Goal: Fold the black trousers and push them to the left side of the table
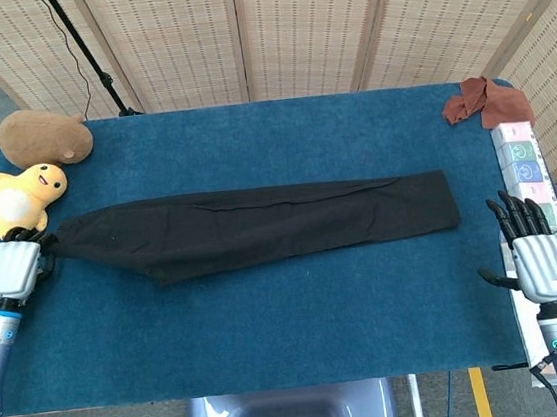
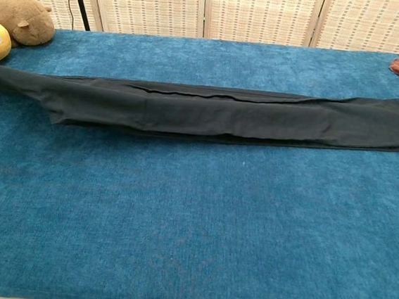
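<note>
The black trousers (image 1: 251, 228) lie stretched in a long narrow band across the blue table (image 1: 272, 330), waist end at the left and leg ends at the right; the chest view shows them (image 2: 224, 113) spanning almost its full width. My left hand (image 1: 14, 269) is at the table's left edge and grips the waist end, which is pulled to a point. My right hand (image 1: 538, 257) hovers past the right edge, fingers spread and pointing up, holding nothing, well apart from the leg ends. Neither hand shows in the chest view.
A yellow plush duck (image 1: 18, 201) and a brown plush (image 1: 44, 137) sit at the far left corner. A rust-coloured cloth (image 1: 476, 100) lies at the far right corner, with a white box (image 1: 523, 162) along the right edge. Folding screens stand behind.
</note>
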{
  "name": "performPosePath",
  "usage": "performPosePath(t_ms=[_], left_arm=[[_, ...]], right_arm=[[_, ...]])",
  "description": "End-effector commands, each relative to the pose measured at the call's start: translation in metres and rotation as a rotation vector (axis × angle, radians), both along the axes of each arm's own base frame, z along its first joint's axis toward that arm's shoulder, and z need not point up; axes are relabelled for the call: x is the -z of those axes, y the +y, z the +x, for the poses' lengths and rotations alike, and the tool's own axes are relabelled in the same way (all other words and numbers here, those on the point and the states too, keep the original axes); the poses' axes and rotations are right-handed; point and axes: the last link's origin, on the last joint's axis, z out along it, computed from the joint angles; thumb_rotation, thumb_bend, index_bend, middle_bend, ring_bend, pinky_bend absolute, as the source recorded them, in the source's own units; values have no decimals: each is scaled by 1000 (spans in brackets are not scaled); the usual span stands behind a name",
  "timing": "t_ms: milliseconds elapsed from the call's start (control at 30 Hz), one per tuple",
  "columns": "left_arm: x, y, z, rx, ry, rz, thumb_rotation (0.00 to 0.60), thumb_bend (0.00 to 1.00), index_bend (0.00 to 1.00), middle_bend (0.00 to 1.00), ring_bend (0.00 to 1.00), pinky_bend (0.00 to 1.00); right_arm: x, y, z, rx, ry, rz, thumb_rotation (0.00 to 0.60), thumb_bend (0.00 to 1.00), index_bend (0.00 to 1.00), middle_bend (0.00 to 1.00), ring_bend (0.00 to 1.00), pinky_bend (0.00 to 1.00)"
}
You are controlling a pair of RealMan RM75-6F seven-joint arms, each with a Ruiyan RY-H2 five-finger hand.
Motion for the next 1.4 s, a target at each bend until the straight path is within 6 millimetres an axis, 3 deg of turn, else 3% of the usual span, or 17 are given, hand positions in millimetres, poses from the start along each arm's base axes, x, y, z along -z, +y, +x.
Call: performPosePath(t_ms=[33,367,867,1133,1400], left_arm=[[-9,-10,-8,-2,21,1,600,587,722,597,388,267],[-57,-49,-33,-5,48,77,600,587,722,597,388,267],[-111,-73,-31,74,-24,273,600,575,722,595,389,277],[-142,-64,-18,163,-187,367,600,572,722,595,390,278],[-174,-43,5,255,-170,390,600,572,722,595,391,278]], right_arm=[[0,0,0,-1,4,0,600,0,0,0,0,0],[5,-1,1,-3,12,15,600,0,0,0,0,0],[3,0,2,-7,8,10,600,0,0,0,0,0],[5,-1,3,-5,7,19,600,0,0,0,0,0],[5,0,3,-6,9,16,600,0,0,0,0,0]])
